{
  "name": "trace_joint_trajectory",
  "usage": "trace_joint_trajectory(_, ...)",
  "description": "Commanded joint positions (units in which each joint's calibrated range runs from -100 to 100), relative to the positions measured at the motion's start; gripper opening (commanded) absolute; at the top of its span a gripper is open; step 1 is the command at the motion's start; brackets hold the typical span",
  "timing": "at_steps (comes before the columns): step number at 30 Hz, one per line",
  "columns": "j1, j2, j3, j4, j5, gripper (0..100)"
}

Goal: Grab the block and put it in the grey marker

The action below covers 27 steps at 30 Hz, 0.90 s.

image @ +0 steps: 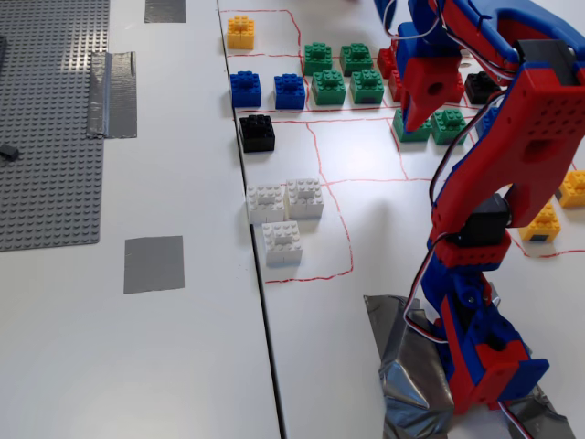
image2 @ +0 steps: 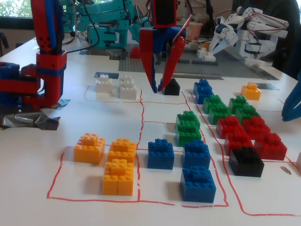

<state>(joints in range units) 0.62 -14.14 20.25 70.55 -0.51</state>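
Several green bricks sit in red-outlined cells; the nearest pair lies under the gripper in a fixed view and shows stacked-looking in the other. My gripper hangs above that pair, fingers pointing down, tips almost together, holding nothing. In the other fixed view the gripper forms a narrow V in front of a black brick. The grey marker is a flat grey square far to the left, past the white bricks; it shows faintly behind them.
Blue, yellow, black, white and red bricks surround the green ones. A studded grey baseplate with a raised tape strip lies at the left. The arm base stands on crumpled tape.
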Motion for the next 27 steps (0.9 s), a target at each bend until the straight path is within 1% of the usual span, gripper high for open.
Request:
trace_joint_trajectory(1,6.54,-0.87,-0.91,-3.82,1.47,0)
trace_joint_trajectory(9,6.93,-0.87,-0.91,-3.65,1.71,0)
trace_joint_trajectory(16,9.0,-2.19,-2.36,-0.41,2.54,0)
trace_joint_trajectory(20,11.45,-2.36,-3.91,0.24,4.25,0)
trace_joint_trajectory(23,13.12,-2.28,-5.45,1.3,4.4,0)
trace_joint_trajectory(27,13.9,-2.77,-6.54,1.54,8.01,0)
